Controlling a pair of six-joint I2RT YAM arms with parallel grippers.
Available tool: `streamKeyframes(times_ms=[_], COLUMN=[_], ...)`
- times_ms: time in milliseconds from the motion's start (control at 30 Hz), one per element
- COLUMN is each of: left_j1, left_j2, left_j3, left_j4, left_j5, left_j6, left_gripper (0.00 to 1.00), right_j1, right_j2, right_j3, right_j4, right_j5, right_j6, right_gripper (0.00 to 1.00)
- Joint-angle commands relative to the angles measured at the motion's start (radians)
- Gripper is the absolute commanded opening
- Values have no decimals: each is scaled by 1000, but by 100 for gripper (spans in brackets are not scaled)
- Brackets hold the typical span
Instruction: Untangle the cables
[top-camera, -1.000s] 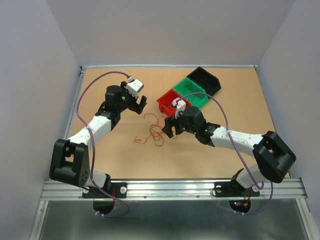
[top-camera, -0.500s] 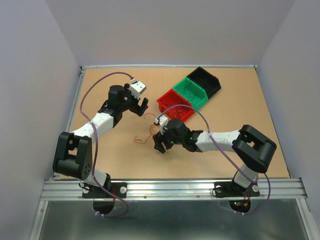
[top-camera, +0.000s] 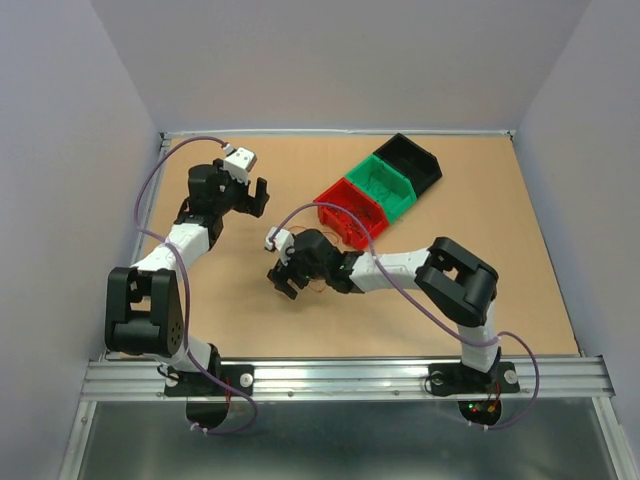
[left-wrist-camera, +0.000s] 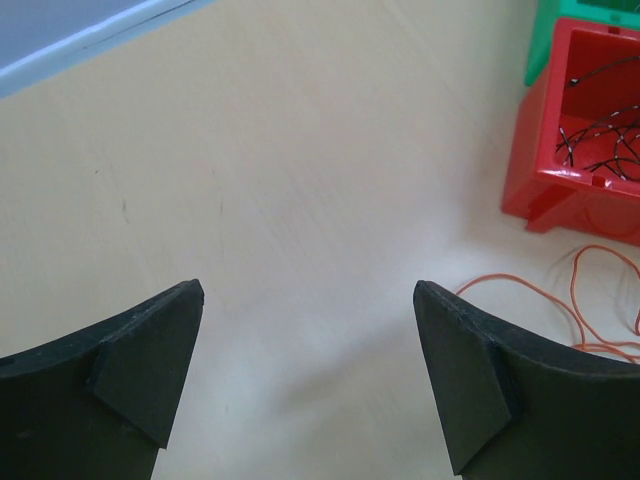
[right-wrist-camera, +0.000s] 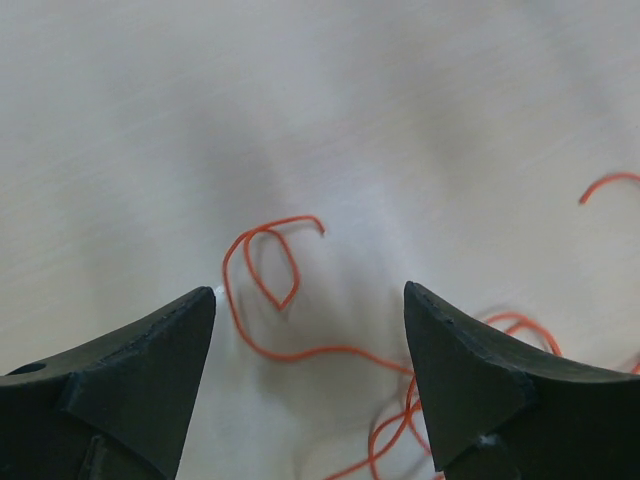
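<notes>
Thin orange-red cables lie loose on the table. One curled strand lies below and between my right gripper's open jaws, and more loops trail to the right. My right gripper is open and empty, low over them; in the top view it covers most of the pile. My left gripper is open and empty over bare table, at the far left in the top view. A few orange strands show at its right, in front of the red bin. Black wires lie inside the red bin.
A red bin, a green bin and a black bin stand in a diagonal row at the back right. The red bin is close to the left gripper's right. Purple arm cables arc over both arms.
My right gripper has swept left over the cable pile to its left end. My left gripper has drawn back to the left, away from the pile. Both stayed open.
</notes>
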Motion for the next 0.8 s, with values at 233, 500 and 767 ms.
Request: streamKeyframes(times_ms=[233, 500, 767], left_j1=[1, 2, 4], left_j2=[-26, -29, -43], left_j3=[13, 0, -11], left_j4=[94, 114, 115], left_j5=[33, 56, 121], left_j6=[-27, -27, -30], left_gripper=[98, 97, 97], right_j1=[11, 11, -2], right_j2=[-4, -499, -667], right_j3=[49, -29, 145], right_j4=[-32, 43, 183], right_j5=[-65, -23, 283], right_j6=[-180, -201, -206], right_gripper=[4, 1, 1])
